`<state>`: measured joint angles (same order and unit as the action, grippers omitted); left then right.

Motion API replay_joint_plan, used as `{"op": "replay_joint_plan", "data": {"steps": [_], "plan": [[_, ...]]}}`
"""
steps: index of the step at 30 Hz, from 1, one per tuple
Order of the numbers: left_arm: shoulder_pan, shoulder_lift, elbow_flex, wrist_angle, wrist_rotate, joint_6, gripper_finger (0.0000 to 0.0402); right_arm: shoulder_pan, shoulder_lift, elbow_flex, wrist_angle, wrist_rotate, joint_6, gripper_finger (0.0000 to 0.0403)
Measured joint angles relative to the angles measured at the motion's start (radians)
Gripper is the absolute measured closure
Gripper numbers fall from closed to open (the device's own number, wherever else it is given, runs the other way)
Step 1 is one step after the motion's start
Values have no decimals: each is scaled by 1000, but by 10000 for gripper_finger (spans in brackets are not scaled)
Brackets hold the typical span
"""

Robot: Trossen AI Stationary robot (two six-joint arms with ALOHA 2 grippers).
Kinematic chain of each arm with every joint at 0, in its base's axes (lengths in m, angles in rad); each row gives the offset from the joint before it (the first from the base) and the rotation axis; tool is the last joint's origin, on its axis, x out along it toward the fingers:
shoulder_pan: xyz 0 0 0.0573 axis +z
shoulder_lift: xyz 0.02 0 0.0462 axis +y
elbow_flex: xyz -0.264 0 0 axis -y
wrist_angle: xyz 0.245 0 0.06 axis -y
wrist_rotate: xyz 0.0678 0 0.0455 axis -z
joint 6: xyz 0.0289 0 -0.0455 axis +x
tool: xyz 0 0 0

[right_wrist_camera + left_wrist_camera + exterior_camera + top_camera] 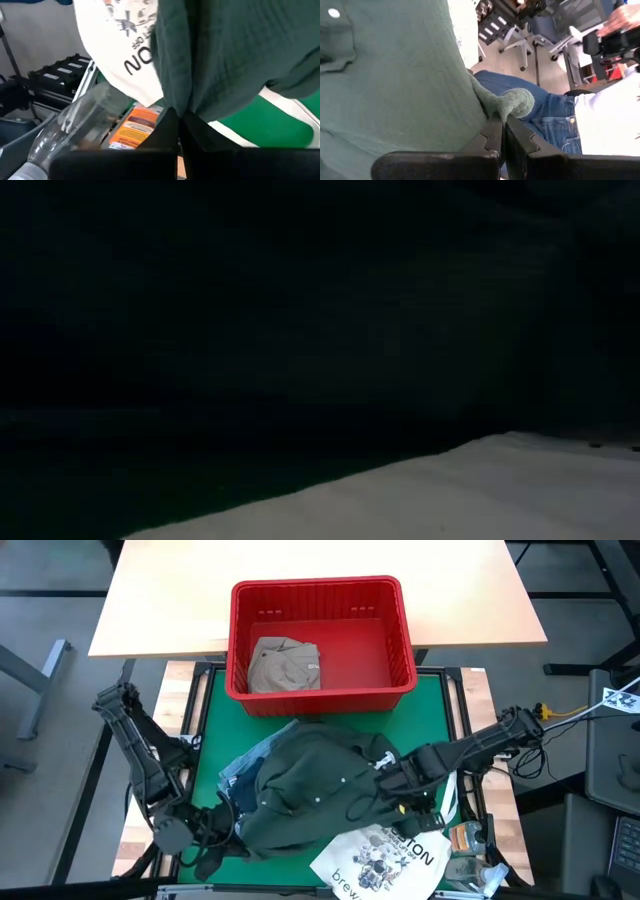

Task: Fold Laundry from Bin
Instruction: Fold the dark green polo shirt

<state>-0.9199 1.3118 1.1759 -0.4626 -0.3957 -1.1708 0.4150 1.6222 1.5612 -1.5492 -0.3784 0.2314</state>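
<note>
A dark green shirt point(315, 785) is spread over the middle of the green mat, on top of a light blue denim garment point(243, 768). My left gripper point(232, 840) is shut on the shirt's near left part. My right gripper point(385, 775) is shut on its right side. The red bin point(320, 690) stands at the far edge with a khaki garment point(284, 665) lying on its floor. In the low view dark cloth fills nearly the whole picture. My left gripper pinches a bunched fold of the green shirt point(512, 102) between its two shut fingers point(490, 135), coming from the table's near left side and slanting down. The cloth runs off from the fingers in a broad sheet, above the denim. My right gripper pinches a gathered bit of the green shirt point(182, 100) between its two shut fingers point(167, 125), coming from the right and pointing steeply down. From the pinch the cloth spreads out in folds above the mat; one layer or several, I cannot tell.
A white printed tote bag point(385, 860) lies at the near edge, partly under the shirt. A clear plastic bottle point(65, 125) and an orange-labelled pack point(137, 125) lie by the near right corner. A wooden table point(160, 600) stands beyond the bin.
</note>
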Motion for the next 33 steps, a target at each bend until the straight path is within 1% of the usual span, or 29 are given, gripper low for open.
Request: {"op": "replay_joint_plan", "data": {"steps": [4, 11, 15, 17, 19, 23, 26, 29, 33], "plan": [[0, 53, 0, 53, 41, -6, 401, 69, 0, 0, 67, 0, 37, 401], [0, 164, 0, 165, 134, -12, 401, 208, 0, -1, 179, -2, 200, 401], [-2, 207, 0, 265, 179, -31, 401, 281, 0, -1, 192, -55, 313, 401], [-8, 217, 0, 289, 181, -27, 401, 316, 0, -1, 198, -55, 358, 401], [-11, 226, 0, 288, 177, -26, 401, 345, 2, -1, 213, -24, 378, 401], [-10, 256, 0, 289, 178, -31, 401, 381, 23, -2, 281, 28, 405, 401], [-10, 283, 0, 289, 181, -32, 401, 386, 49, -2, 342, 27, 438, 397], [-11, 307, 0, 291, 185, -36, 400, 396, 73, -2, 367, 33, 481, 389], [-10, 335, 0, 292, 222, -90, 380, 398, 104, -2, 368, 9, 498, 370]]}}
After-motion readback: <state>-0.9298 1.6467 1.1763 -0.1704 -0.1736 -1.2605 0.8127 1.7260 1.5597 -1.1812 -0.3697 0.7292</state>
